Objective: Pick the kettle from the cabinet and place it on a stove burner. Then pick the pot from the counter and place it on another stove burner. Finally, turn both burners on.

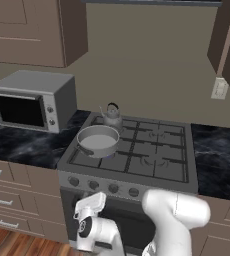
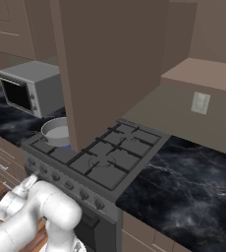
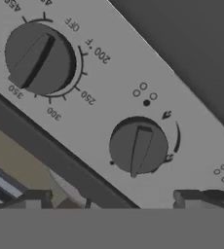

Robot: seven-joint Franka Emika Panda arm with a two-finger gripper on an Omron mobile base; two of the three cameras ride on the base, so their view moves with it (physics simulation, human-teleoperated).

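End effector (image 3: 119, 199) wide open, empty, fingertips (image 3: 36, 198) just short of a burner knob (image 3: 138, 146).

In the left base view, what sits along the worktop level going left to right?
Boxy grey microwave oven → wide shallow grey metal pot on the front-left burner → bare dark cast grates → glossy black marble counter.

White arm (image 1: 174, 215) bent low, jaws apart (wide)
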